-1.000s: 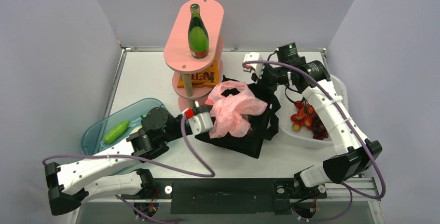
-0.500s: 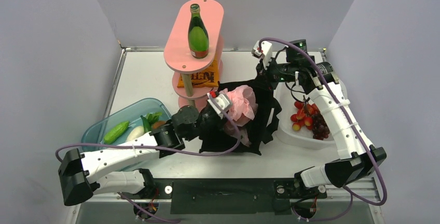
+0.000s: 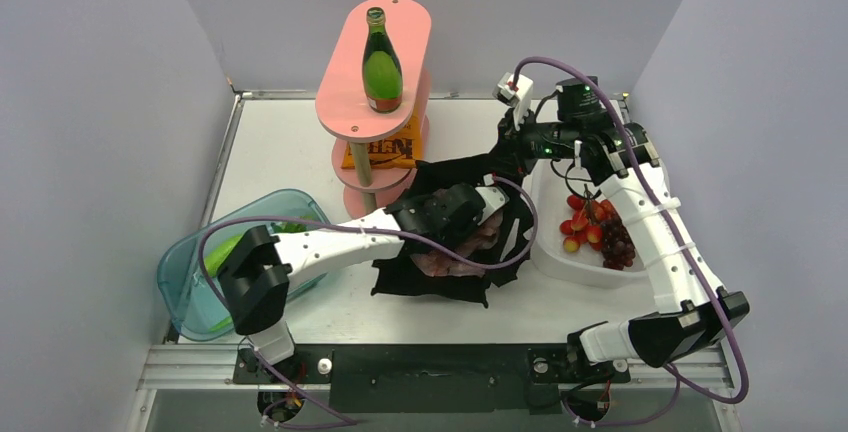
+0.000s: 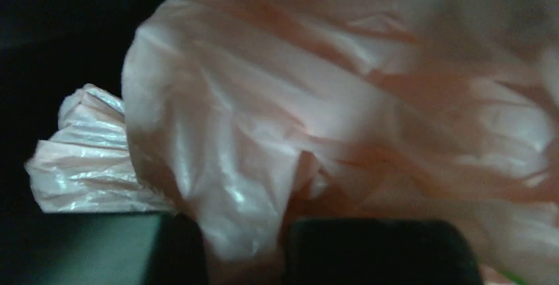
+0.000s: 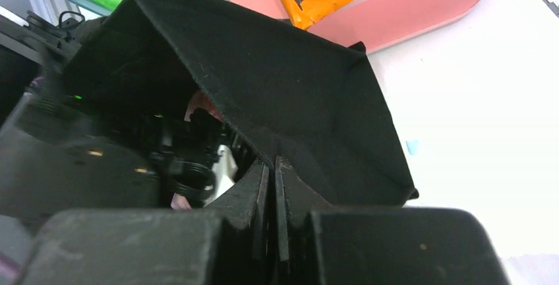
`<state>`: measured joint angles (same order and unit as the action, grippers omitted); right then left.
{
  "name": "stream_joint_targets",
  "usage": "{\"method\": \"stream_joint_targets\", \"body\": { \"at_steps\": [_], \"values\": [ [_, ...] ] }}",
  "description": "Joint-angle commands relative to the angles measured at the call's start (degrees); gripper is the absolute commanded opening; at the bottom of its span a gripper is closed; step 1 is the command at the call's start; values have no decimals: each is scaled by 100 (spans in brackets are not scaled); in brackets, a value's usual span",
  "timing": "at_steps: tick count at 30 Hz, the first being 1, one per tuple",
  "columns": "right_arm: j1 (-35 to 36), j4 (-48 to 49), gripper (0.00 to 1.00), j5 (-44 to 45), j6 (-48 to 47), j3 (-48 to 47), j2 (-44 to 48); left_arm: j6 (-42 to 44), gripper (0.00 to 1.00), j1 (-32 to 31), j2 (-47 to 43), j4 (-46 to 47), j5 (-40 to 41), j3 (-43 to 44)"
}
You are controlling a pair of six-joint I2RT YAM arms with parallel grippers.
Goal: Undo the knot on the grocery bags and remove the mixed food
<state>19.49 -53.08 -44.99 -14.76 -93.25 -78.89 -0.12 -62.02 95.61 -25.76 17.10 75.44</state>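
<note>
On the white surface [image 3: 290, 152], your right pincer [image 5: 273, 166] is pinching the black tote [image 5: 296, 94] rim open so your left pincer [image 4: 240, 245], clamping the pink bag [image 4: 264, 100], fits inside.

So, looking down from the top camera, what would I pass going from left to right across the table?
Translucent blue tub → pink tiered stand with the green bottle → black fabric tote → white tray holding grapes and small fruits.
</note>
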Motion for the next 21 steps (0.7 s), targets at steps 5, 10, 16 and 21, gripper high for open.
{"method": "stream_joint_targets", "body": {
  "at_steps": [5, 10, 16, 21],
  "values": [
    [-199, 603, 0, -426, 398, 171, 406, -122, 43, 59, -15, -949, -555, 277],
    [-201, 679, 0, -437, 387, 347, 409, 368, 75, -39, -1024, -108, -843, 106],
    [-199, 710, 0, -457, 459, 337, 290, 529, 96, -57, -1265, -436, -1022, 641],
    [-199, 766, 0, -451, 500, 370, 263, 536, 97, -39, -1600, -203, -1377, 525]
  ]
}}
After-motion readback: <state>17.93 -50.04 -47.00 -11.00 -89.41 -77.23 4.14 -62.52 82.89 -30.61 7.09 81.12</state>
